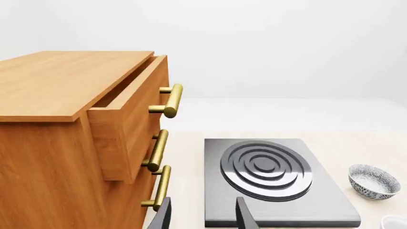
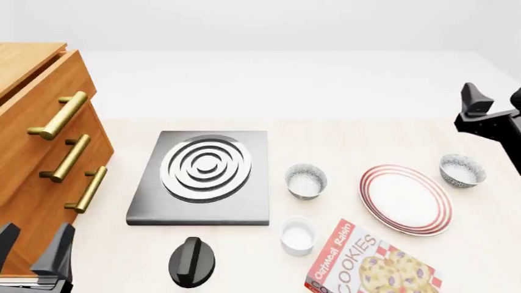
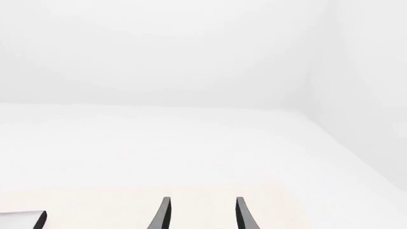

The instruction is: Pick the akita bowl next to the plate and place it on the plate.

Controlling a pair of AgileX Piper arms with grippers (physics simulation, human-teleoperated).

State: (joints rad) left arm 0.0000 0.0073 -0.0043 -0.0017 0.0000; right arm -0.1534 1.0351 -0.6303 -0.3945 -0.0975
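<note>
Two look-alike bowls flank the plate, the akita bowl just beside its right rim below the empty, parted right gripper, so grasping the farther twin, apparently the one the left wrist view shows, is the risk.

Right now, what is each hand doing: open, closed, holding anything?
Left hand: open, empty, pointed toward the stove plate.
Right hand: open, empty, fingers apart, up off the table.
</note>
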